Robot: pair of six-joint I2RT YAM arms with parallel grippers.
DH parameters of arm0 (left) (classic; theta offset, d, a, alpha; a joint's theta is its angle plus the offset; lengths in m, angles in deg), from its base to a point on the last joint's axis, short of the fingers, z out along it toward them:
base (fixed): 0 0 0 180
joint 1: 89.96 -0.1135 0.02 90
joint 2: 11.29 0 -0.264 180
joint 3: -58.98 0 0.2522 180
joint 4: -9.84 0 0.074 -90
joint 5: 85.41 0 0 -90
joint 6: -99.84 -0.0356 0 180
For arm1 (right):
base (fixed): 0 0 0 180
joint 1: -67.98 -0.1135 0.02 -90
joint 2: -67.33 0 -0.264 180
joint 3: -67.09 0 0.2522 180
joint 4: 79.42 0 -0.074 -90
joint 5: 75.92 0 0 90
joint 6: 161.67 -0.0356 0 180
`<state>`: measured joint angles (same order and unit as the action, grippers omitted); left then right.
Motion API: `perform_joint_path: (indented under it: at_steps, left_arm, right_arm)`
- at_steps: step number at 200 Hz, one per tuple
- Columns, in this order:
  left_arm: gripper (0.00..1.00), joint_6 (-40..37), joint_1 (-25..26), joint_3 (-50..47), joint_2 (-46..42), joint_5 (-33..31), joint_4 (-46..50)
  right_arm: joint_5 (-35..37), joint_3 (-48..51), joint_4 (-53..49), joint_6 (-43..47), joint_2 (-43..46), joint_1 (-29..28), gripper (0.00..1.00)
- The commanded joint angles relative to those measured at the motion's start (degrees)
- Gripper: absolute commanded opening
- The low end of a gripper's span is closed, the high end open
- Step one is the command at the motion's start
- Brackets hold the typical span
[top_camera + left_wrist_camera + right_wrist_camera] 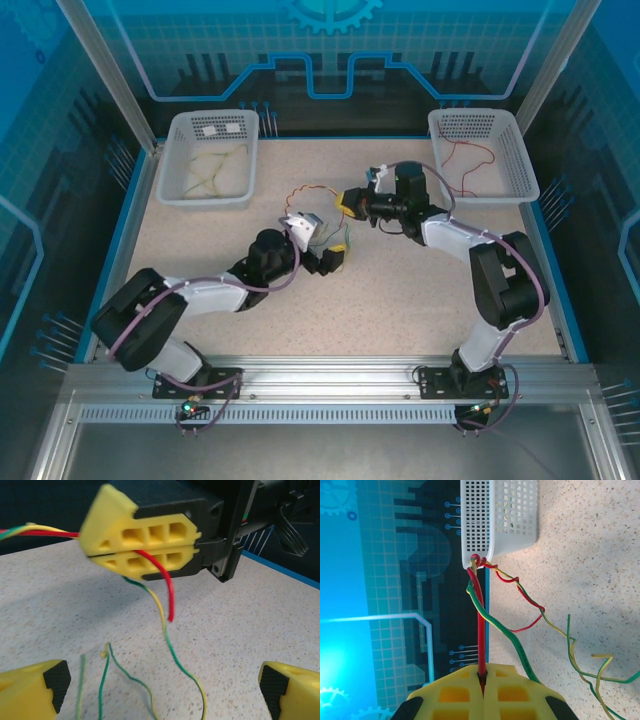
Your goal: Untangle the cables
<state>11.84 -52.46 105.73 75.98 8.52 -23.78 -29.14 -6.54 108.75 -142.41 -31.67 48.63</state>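
table (400,300): speckled top. The work goes on mid-table, between the two baskets.
left basket (205,200): far left corner, pale cables (215,165) lie inside.
right basket (490,197): far right corner, one thin red wire (470,160) lies inside.
right gripper (482,680): fingers pressed together, pinching the red cable (480,630) in the seam. It is held above the table, seen side-on from the left wrist (142,555).
left gripper (162,690): fingers spread wide and holding nothing. It sits well above the table just beside the right gripper, facing it.
cable bundle (310,195): between the two grippers. Red and green-yellow strands are wound together and partly lifted.
green-yellow cable (167,640): hangs from the pinch down to the table, with loose ends lying between the left fingers.
knot (477,560): red and green-yellow strands twist together up the line from the right pinch.
step (judged): right holds, left lines up to take a green-yellow strand.
risk 1: pulling apart straight could cinch the knot tighter.
risk 2: left may close on two strands at once, since the ends lie close together.
risk 3: the thin red cable may slip out of the seam under tension.
risk 4: the grippers are near each other, so a careless close-in could bump fingers.
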Motion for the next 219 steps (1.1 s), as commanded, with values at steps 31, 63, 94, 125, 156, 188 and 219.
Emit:
perform_joint_path:
  at_steps: [31,63,94,125,156,188,219]
  left_arm:
    - [0.99,1.13,2.87,6.47,9.55,-0.70,-3.95]
    - [0.64,-0.24,2.86,7.81,12.30,-2.44,-4.13]
    - [0.02,0.62,2.26,5.58,10.31,-7.14,-3.86]
    - [0.00,3.15,-0.16,0.48,5.61,-8.92,-5.35]
    - [0.00,5.06,-3.69,-3.33,-0.59,-9.80,-1.84]
    - [0.00,5.25,-6.40,-5.05,-4.84,-11.48,2.33]
    - [0.00,4.41,-6.93,-2.38,-3.94,-10.45,4.48]
  right_arm:
    - [-2.58,-4.81,1.44,-1.69,-1.11,-1.86,0.00]
    - [-1.66,-3.85,0.52,-1.22,-0.27,-2.01,0.00]
    - [-2.33,-2.18,0.79,-1.67,0.93,-1.02,0.00]
    - [-1.69,-0.33,-1.07,-0.19,3.98,1.41,0.00]
    - [-0.97,0.28,-4.98,2.49,6.65,3.41,0.00]
    - [-1.16,0.02,-8.26,4.05,8.93,4.71,0.00]
    - [-0.79,0.11,-11.74,7.62,10.29,5.36,0.00]
